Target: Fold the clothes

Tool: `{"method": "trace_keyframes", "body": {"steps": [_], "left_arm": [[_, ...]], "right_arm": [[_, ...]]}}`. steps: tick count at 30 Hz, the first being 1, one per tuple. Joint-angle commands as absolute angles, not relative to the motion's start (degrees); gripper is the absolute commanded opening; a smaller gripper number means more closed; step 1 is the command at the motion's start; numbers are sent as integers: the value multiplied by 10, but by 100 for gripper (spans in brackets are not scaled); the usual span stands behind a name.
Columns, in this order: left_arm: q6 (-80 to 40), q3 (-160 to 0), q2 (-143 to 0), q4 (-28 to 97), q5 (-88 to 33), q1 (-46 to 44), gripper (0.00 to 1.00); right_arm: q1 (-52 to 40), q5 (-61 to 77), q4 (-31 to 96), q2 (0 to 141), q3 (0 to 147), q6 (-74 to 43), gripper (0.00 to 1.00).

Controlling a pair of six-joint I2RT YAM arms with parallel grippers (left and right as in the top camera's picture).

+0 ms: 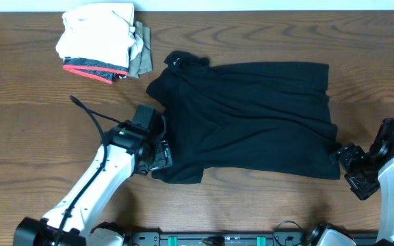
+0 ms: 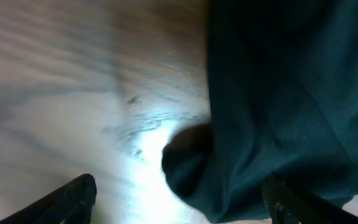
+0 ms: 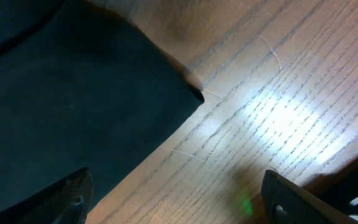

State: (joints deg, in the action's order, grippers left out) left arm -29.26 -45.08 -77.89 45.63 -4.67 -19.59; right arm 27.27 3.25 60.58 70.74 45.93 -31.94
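The clothes are a black shirt (image 1: 252,116) lying spread across the middle of the table, its collar end bunched at the upper left. My left gripper (image 1: 161,156) sits at the shirt's lower left edge. In the left wrist view it (image 2: 179,208) is open, with a rounded fold of black cloth (image 2: 253,124) lying loose between the fingers, nearer the right one (image 2: 291,205). My right gripper (image 1: 347,167) is by the shirt's lower right corner. In its wrist view it (image 3: 179,205) is open over bare wood, with the shirt corner (image 3: 104,106) lying flat ahead and to the left.
A stack of folded garments (image 1: 101,41), white on top with a red-trimmed grey one below, stands at the back left. The wooden table (image 1: 33,116) lies bare to the left and right of the shirt. The table's front edge runs just behind both arms.
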Motion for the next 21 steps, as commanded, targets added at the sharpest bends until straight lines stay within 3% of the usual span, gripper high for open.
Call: {"method": "trace_keyframes", "body": {"steps": [1,15,21], "left_arm": [[-240,-425,-793,434,-93,-193,88],[-199,-413,-862,368,-151,-194,87],[-196,-413,-880,370,-176,-194,70]], "right_arm": [[276,35,607,702,468,-312,85],[276,35,607,702,468,-312,86],[276,35,607,702,468,-310,86]]}}
